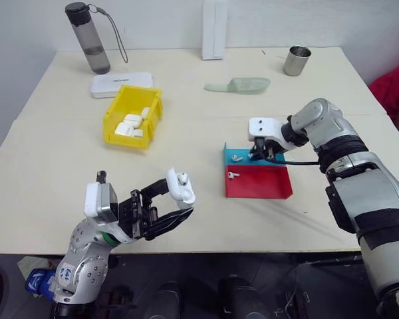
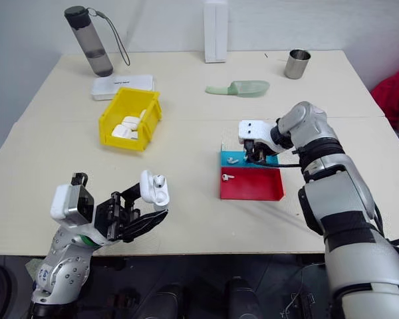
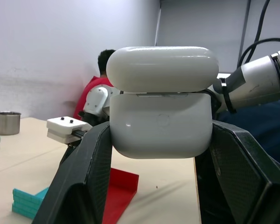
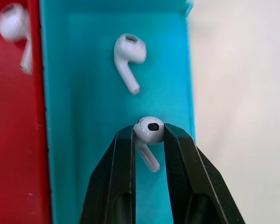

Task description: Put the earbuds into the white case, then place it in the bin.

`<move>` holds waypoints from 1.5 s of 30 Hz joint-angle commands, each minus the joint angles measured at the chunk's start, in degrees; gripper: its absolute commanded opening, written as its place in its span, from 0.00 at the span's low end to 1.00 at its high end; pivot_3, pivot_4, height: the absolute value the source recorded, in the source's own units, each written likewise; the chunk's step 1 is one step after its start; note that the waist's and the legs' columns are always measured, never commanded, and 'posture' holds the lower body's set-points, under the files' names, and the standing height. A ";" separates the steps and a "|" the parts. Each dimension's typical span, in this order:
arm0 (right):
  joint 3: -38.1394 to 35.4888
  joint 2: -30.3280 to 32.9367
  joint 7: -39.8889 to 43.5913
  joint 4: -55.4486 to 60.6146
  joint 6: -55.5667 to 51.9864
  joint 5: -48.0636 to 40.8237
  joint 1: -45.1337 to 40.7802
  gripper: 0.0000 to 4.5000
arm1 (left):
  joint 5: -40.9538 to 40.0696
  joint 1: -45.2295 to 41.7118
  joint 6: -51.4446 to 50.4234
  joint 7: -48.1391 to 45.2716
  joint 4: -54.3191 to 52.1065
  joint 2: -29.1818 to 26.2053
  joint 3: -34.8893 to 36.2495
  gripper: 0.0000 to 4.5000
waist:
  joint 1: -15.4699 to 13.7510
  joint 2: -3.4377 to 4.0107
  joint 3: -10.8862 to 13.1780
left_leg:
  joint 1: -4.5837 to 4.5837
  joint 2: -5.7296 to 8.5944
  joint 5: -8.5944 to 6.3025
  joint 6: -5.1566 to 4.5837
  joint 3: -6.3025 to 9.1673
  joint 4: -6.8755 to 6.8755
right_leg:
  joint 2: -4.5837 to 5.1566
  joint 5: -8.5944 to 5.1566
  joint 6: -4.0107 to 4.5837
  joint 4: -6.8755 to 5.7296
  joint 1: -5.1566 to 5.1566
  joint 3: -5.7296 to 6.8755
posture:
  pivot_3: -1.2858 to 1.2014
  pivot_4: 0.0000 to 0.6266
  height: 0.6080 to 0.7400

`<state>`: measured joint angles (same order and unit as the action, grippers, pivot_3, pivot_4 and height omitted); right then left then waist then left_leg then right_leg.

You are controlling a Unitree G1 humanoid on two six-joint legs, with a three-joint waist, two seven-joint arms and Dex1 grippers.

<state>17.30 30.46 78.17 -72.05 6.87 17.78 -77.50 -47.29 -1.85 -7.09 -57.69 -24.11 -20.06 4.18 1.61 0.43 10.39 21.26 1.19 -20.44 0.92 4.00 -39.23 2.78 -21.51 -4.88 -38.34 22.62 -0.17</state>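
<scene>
The left gripper (image 1: pixel 179 203) is squeezed tight on the white case (image 1: pixel 179 187) (its lid is flipped open), up over the table's near edge. The right gripper (image 4: pixel 148 140) pinches one earbud (image 4: pixel 148 133) above the blue part of the tray (image 4: pixel 84 140). Another earbud (image 4: pixel 129 58) lies there, and one more (image 1: pixel 233 175) on the red part.

The white case (image 3: pixel 161 123) sits between the left hand's fingers (image 3: pixel 84 182), which cover its lower corners and sides. In the wrist view an earbud (image 4: pixel 11 28) on the red part of the tray (image 4: pixel 14 140) is near the edge. At the bench's right edge a person's red sleeve (image 1: pixel 392 86) is cropped. What fills the yellow bin (image 1: pixel 113 129) is more white cases.
</scene>
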 commanded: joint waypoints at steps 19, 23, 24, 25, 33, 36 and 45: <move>-34.14 -10.39 -36.38 88.83 -67.56 -100.01 35.92 0.10 | -5.16 -16.88 -5.33 -3.56 8.41 4.79 -0.92 0.61 | -0.10 0.00 0.00 | -0.03 -0.01 0.01 0.02 0.12 -0.09 | -0.06 0.00 0.00 -0.19 -0.05 0.02 | 0.52 0.24 1.00; -31.31 -10.66 -38.36 90.73 -67.27 -101.29 38.05 0.10 | -4.81 -17.48 -5.58 -3.46 8.58 5.55 -0.91 0.61 | -0.15 0.00 0.00 | 0.00 0.02 0.00 -0.01 0.14 -0.07 | -0.02 0.00 0.00 -0.13 -0.05 0.02 | 0.52 0.24 1.00; -30.71 -10.59 -38.42 90.95 -67.03 -101.09 38.43 0.10 | -4.73 -17.50 -5.62 -3.46 8.52 5.68 -0.90 0.61 | -0.09 0.00 0.00 | 0.00 0.02 0.00 -0.01 0.14 -0.07 | -0.02 0.00 0.00 -0.12 -0.05 0.02 | 0.52 0.24 1.00; -30.24 -10.54 -38.50 90.92 -66.84 -101.12 38.65 0.10 | -4.64 -17.52 -5.64 -3.44 8.49 5.82 -0.90 0.61 | -0.06 0.00 0.00 | 0.00 0.02 0.00 -0.01 0.13 -0.06 | -0.03 0.00 0.00 -0.12 -0.05 0.02 | 0.52 0.24 1.00; -26.24 -9.85 -36.82 91.55 -65.84 -100.28 40.17 0.10 | -3.73 -17.20 -5.42 -3.35 8.27 6.49 -1.00 0.61 | -0.02 0.00 0.00 | -0.03 0.00 0.00 -0.01 0.13 -0.03 | -0.06 0.00 0.00 -0.14 -0.05 0.00 | 0.52 0.24 1.00; -25.33 -10.02 -36.65 91.87 -65.49 -99.98 40.38 0.10 | -2.99 -16.65 -5.21 -3.88 8.36 6.34 -1.29 0.61 | -0.03 0.00 0.00 | -0.02 0.00 0.00 -0.02 0.13 -0.02 | -0.06 0.00 0.00 -0.11 -0.05 0.00 | 0.52 0.24 1.00; -22.20 -8.03 -35.89 92.79 -64.83 -95.93 41.63 0.10 | -2.04 -16.78 -4.77 -3.75 8.21 7.33 -1.34 0.61 | -0.06 0.00 0.00 | -0.01 0.00 0.00 -0.02 0.13 -0.01 | -0.05 0.00 0.00 -0.04 -0.06 0.00 | 0.52 0.24 1.00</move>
<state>-6.02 21.95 42.00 18.81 -58.11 -79.00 -36.40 -49.05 -18.32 -12.97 -61.43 -14.70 -13.41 3.01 1.54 0.43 10.39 21.24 1.20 -20.44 0.90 4.13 -39.23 2.73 -21.51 -4.88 -38.37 22.56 -0.17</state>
